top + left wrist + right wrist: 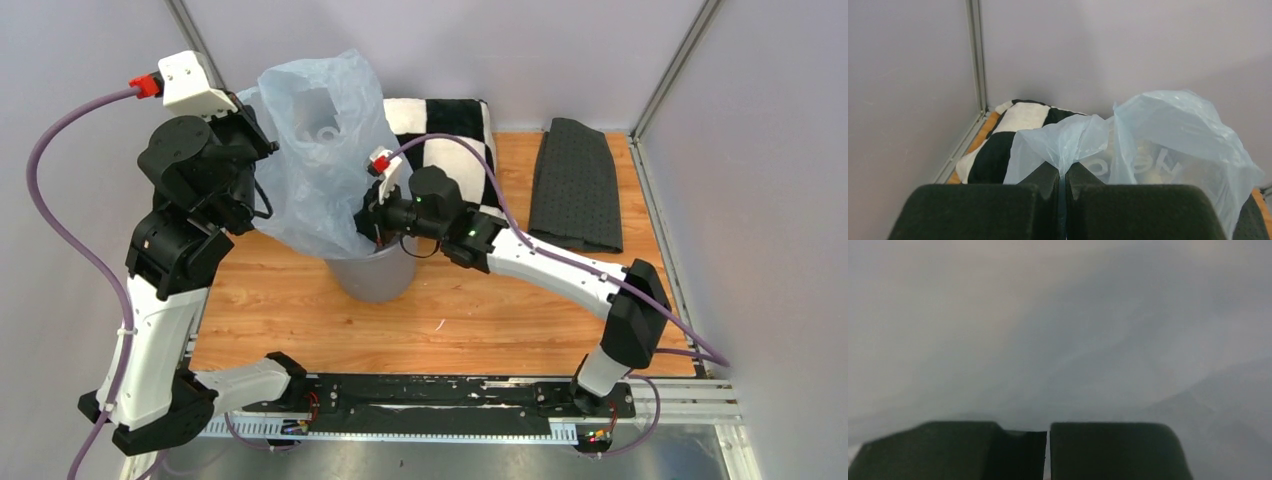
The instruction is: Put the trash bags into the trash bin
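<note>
Plastic bag [315, 150], thin, translucent, pale blue, hangs over the round grey plastic bin [375, 275], left fingers [1045, 182] pinching its top to feed it in; right fingers [1108, 450] pressed together at the bin's rim, grip unclear.

White printed lettering [1143, 167] is seen on the trash bag [1178, 125] in the left wrist view. It is viewed through the translucent film, so the characters appear reversed and are broken up by creases. A few large rounded shapes can be made out, resembling an "o", an "e" and an "H", but no whole word can be read with certainty. In the top external view the same print is reduced to a faint white ring-like mark on the bag and cannot be read. In the right wrist view only blurred grey is shown, and nothing legible can be made out there.
</note>
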You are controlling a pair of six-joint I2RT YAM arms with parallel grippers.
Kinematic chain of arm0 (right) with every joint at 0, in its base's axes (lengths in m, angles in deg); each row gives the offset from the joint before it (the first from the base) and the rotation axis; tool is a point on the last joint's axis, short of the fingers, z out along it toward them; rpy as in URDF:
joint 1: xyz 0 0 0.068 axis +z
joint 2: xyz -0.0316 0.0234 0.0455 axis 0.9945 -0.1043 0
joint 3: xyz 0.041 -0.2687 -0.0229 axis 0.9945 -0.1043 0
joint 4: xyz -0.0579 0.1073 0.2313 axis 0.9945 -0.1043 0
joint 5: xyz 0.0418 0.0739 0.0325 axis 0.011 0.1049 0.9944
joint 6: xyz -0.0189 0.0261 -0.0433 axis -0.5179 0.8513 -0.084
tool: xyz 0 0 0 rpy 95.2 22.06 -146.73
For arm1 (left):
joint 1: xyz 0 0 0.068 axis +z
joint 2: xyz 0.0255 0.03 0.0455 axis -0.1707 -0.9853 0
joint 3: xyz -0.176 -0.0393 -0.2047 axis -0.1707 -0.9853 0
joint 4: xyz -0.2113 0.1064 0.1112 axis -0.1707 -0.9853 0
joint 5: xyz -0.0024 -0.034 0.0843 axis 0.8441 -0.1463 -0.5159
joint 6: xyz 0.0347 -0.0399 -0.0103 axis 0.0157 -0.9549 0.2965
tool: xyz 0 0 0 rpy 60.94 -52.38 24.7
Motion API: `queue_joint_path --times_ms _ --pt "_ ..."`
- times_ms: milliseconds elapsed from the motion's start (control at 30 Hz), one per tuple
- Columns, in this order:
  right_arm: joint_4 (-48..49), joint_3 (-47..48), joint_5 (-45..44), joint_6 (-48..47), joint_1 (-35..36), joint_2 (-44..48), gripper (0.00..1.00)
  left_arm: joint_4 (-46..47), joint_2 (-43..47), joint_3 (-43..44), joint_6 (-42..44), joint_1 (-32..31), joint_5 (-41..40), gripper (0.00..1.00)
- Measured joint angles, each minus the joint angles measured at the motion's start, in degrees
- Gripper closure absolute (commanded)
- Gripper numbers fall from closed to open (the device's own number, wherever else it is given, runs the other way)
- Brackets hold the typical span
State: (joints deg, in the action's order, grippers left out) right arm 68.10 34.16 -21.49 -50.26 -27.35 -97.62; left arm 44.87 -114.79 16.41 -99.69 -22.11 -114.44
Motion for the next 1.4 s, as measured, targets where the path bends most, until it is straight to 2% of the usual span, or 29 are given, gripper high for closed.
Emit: queue_joint_path --times_ms 133,467,667,767,933,1067,1267,1333,1400 --pt "-1.9 -1.0 -1.1 0.0 0.7 -0.2 0.95 0.0 0.0 0.0 0.0 0.0 0.2 1.00" --pt "-5.0 -4.0 -5.7 -1.5 1.1 11.1 0.88 0.6 -0.1 -2.1 0.7 0.0 -0.2 1.00" --pt "-7.8 -4.4 -8.3 -2.5 1.1 14.4 0.83 1.2 -0.1 -3.0 1.3 0.0 -0.8 1.00" --pt "-10.4 -5.5 -9.8 -3.2 1.2 15.8 0.73 1.5 0.0 -3.2 1.4 0.0 -0.8 1.00" --pt "-13.9 -5.7 -13.6 -6.2 1.2 19.5 0.44 1.6 0.0 -3.8 1.3 0.0 -0.7 1.00" --pt "-14.7 -2.7 -16.4 -8.7 0.9 19.8 0.35 1.6 0.0 -4.1 1.3 0.0 -0.4 1.00" --pt "-15.3 8.1 -15.4 -9.2 -1.7 10.4 0.36 1.6 0.2 -4.5 1.1 0.0 0.2 1.00" --pt "-15.5 9.5 -15.2 -9.2 -2.1 7.8 0.40 1.6 0.5 -4.8 1.0 0.0 0.6 1.00" --pt "-15.9 9.6 -15.3 -9.2 -2.4 5.9 0.49 1.6 0.6 -5.0 0.9 0.0 0.8 1.00"
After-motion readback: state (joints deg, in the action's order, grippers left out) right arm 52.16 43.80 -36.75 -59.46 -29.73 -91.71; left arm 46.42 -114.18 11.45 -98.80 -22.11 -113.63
